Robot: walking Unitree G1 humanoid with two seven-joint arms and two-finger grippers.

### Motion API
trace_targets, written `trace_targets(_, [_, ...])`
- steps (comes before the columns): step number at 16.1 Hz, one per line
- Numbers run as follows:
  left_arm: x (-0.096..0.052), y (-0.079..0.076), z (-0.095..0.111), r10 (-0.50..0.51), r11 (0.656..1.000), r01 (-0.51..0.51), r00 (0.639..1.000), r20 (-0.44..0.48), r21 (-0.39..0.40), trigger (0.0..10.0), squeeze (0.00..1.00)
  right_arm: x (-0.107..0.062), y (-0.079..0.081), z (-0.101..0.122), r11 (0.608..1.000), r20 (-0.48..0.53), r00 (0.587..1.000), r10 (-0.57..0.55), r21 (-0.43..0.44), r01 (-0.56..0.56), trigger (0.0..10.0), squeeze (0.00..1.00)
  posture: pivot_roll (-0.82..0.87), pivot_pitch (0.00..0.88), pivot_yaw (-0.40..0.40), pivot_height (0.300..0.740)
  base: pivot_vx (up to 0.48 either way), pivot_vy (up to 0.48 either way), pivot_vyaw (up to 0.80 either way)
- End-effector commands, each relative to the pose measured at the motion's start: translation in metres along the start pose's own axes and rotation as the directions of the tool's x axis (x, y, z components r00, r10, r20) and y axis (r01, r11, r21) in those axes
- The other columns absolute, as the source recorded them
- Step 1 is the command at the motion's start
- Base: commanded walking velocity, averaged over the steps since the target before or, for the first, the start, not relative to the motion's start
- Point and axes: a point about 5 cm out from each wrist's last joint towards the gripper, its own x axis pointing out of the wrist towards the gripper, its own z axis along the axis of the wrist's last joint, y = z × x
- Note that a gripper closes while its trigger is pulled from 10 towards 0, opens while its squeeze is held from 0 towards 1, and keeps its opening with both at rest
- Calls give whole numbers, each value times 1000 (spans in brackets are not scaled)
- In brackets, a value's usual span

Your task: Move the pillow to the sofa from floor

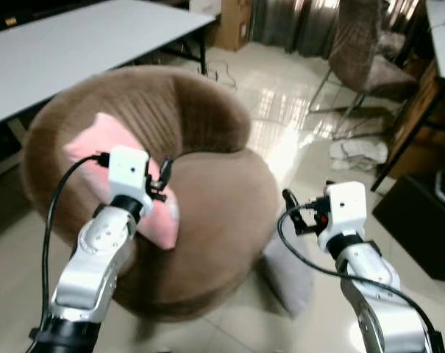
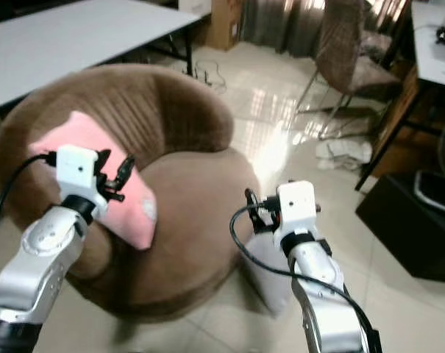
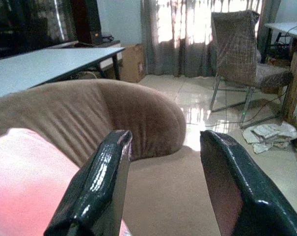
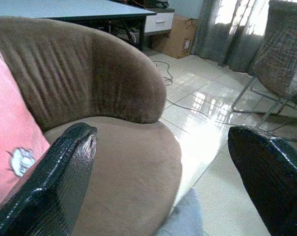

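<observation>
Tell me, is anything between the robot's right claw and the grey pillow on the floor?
Nothing visible. The grey pillow lies on the floor tiles against the brown sofa, just below the open right gripper. The pink pillow already leans on the sofa by the left gripper.

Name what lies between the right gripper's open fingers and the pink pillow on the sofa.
Bare brown seat cushion of the sofa lies between the right gripper and the pink pillow, as the right wrist view shows; nothing else sits there.
</observation>
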Motion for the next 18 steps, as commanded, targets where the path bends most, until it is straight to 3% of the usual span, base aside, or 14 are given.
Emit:
trace_targets(1, [4,-4,1,-5,1000,5,1000,-7,9,10000,0,0,-8,-5,999,-29,999,-26,-21,25,10000,0,-72,0,26,740,0,-480,800])
trace_targets(18, [6,-3,-1,-1,999,2,1000,-14,38,10000,0,-1,-5,-9,999,-28,999,-20,-42,18,10000,0,-75,0,40,740,0,-480,753])
